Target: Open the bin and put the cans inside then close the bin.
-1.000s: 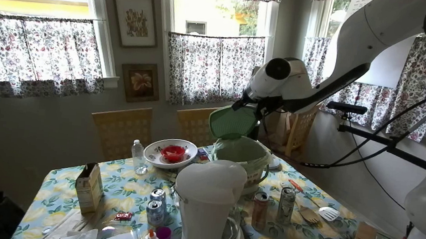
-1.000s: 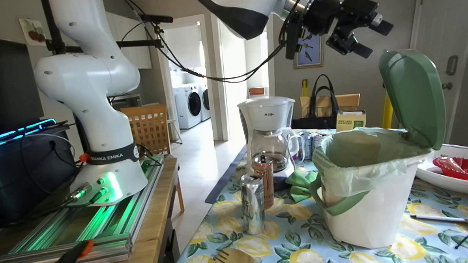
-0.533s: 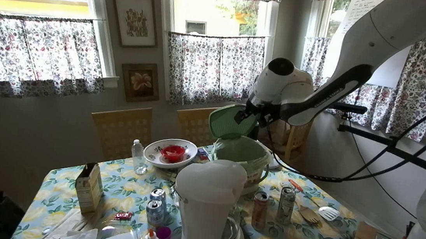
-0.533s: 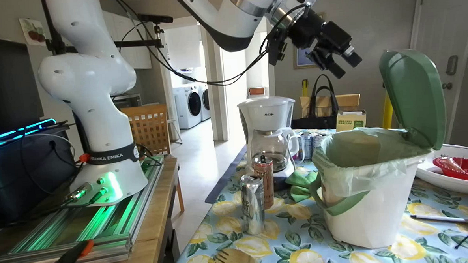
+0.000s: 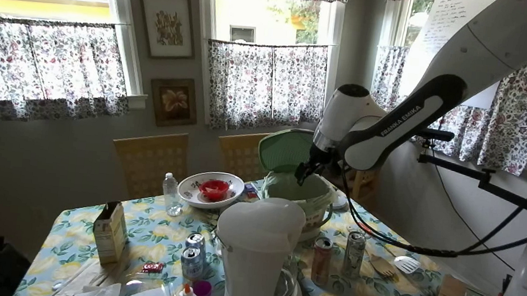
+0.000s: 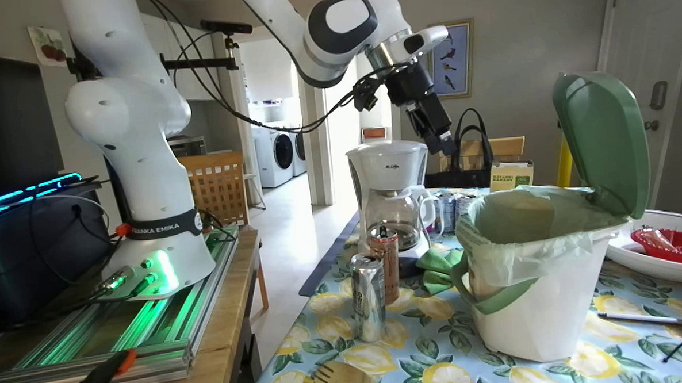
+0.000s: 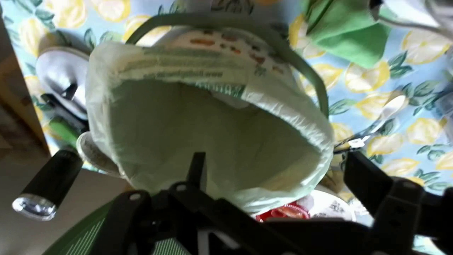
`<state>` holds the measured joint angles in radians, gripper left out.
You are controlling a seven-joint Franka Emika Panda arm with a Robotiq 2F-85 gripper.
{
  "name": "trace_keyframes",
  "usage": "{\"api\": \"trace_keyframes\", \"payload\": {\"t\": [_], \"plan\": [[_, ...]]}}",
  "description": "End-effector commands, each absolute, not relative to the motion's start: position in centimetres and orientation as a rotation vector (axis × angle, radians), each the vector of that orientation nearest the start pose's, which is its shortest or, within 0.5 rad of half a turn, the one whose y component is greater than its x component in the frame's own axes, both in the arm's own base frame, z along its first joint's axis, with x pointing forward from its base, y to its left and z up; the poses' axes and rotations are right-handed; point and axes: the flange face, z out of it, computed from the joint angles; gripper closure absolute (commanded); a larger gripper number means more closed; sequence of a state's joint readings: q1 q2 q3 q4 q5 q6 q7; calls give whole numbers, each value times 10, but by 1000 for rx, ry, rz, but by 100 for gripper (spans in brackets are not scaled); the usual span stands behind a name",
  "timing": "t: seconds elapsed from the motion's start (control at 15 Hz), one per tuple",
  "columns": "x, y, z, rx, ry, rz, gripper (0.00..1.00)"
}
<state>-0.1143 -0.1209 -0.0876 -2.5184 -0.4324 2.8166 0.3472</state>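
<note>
The bin (image 6: 530, 315) has a whitish body and a pale green liner. Its green lid (image 6: 606, 145) is raised upright, also seen as the lid (image 5: 275, 154). My gripper (image 7: 279, 173) is open over the lined mouth, nothing between its fingers. In an exterior view the gripper (image 6: 442, 147) points downward, higher than the bin's rim. A silvery can (image 6: 369, 299) and a reddish can (image 6: 387, 258) stand upright beside the bin. Two bluish-silver cans (image 5: 192, 263) stand close together on the far side of the coffee maker; one partly hides the other.
A white coffee maker (image 5: 253, 253) stands between the can pairs. A white bowl (image 5: 189, 191) with a red dish and a water bottle (image 5: 172, 195) lie beyond the bin. A carton (image 5: 110, 237), a green cloth (image 6: 439, 273) and a wooden fork (image 6: 349, 381) are on the table.
My gripper has come down and drawn back from beside the raised lid, tilting to point downward. It stays open. The bin, lid and cans have not moved.
</note>
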Motion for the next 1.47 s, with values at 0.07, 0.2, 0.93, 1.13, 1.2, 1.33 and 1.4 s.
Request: {"api": "trace_keyframes", "payload": {"t": [0.07, 0.2, 0.93, 1.13, 1.2, 1.33, 1.4], "plan": [[442, -82, 376, -3150, 222, -436, 0], [435, -92, 383, -3134, 195, -361, 0], [418, -108, 343, -3105, -30, -204, 0], [417, -104, 325, -3100, -119, -151, 0], [417, -102, 319, -3099, -153, -138, 0], [418, -99, 308, -3091, -222, -118, 0], [419, -97, 304, -3090, -253, -111, 0]]}}
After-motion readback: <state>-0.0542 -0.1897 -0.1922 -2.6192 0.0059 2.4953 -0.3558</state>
